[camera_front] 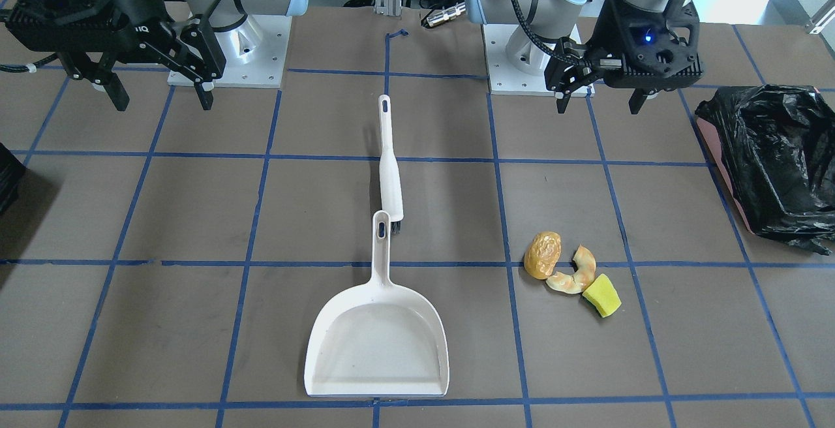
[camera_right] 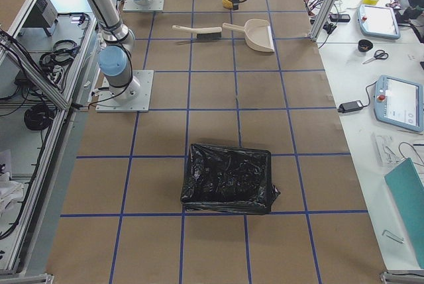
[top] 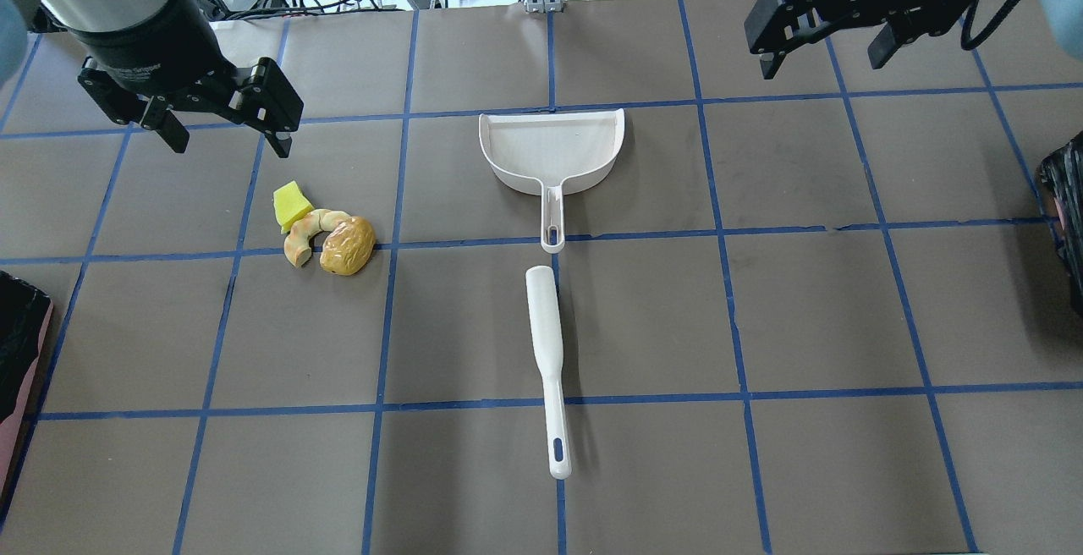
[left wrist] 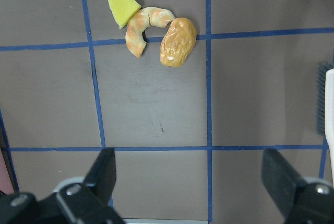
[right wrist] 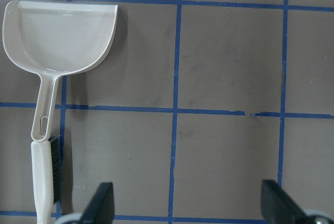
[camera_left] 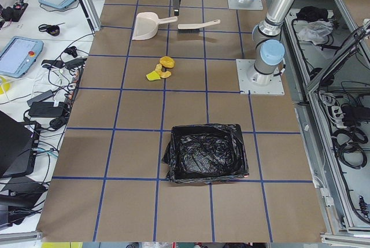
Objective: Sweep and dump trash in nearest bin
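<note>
Three scraps lie together on the table: a golden-brown lump (camera_front: 542, 255), a curved pale orange peel (camera_front: 574, 275) and a yellow wedge (camera_front: 601, 295). They also show in the overhead view, where the lump (top: 347, 245) lies right of the peel and the wedge. My left gripper (top: 232, 145) hovers open and empty just beyond them; its wrist view shows the lump (left wrist: 178, 42) ahead of the fingers (left wrist: 104, 172). The black-bagged bin (camera_front: 776, 160) stands on my left side (camera_left: 205, 152). My right gripper (top: 821, 60) is open and empty, high at the far right.
A white dustpan (top: 552, 149) and a white brush (top: 546, 352) lie end to end along the table's middle; both show in the right wrist view, dustpan (right wrist: 60, 36) and brush (right wrist: 44, 177). A second black-bagged bin (camera_right: 228, 178) stands at my right end.
</note>
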